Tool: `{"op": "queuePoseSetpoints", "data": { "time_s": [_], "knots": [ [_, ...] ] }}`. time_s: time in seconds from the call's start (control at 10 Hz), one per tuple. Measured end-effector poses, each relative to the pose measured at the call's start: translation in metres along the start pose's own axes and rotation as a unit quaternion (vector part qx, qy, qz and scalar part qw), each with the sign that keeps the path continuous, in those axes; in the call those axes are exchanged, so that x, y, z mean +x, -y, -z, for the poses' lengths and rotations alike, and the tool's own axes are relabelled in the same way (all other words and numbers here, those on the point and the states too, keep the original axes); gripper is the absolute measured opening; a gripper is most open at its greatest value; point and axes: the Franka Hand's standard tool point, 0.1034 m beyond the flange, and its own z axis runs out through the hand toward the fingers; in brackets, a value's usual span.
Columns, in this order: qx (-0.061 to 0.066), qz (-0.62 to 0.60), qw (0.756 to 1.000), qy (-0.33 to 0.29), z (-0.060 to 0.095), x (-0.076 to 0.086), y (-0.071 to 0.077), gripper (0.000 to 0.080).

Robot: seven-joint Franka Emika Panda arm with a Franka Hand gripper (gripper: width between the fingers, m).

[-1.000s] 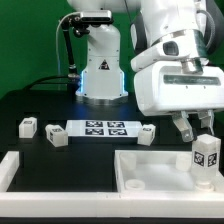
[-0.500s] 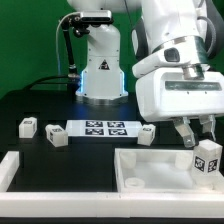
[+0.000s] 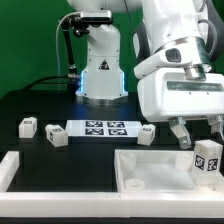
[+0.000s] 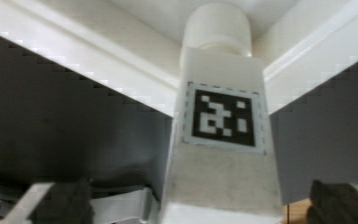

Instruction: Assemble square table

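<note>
Black table (image 3: 35, 100); gripper (image 3: 200, 138), jaws wide apart, astride a tagged leg (image 3: 207, 158) at the square top (image 3: 150, 156).

A plain green backdrop (image 3: 25, 40) fills the upper left of the frame behind my black desk (image 3: 30, 108), its dark matte top spanning the middle under even indoor light; a black cable (image 3: 45, 80) arcs along its far edge.

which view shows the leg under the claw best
The wrist view: the leg runs down the middle of the frame, with its tag facing the camera. The exterior view shows it only small, near the exterior view's right edge, just below the open claw.
</note>
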Motion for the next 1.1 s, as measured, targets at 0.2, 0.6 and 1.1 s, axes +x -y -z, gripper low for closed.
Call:
{"op": "queuePoseSetpoints", "data": {
  "time_s": [0.2,0.6,1.1],
  "knots": [
    [0.0,0.0,1.0,0.0,0.0,0.0,0.0,0.0635],
    [0.0,0.0,1.0,0.0,0.0,0.0,0.0,0.0648],
    [0.059,-0.085,0.989,0.104,0.0,0.007,0.005,0.0649]
  ]
}}
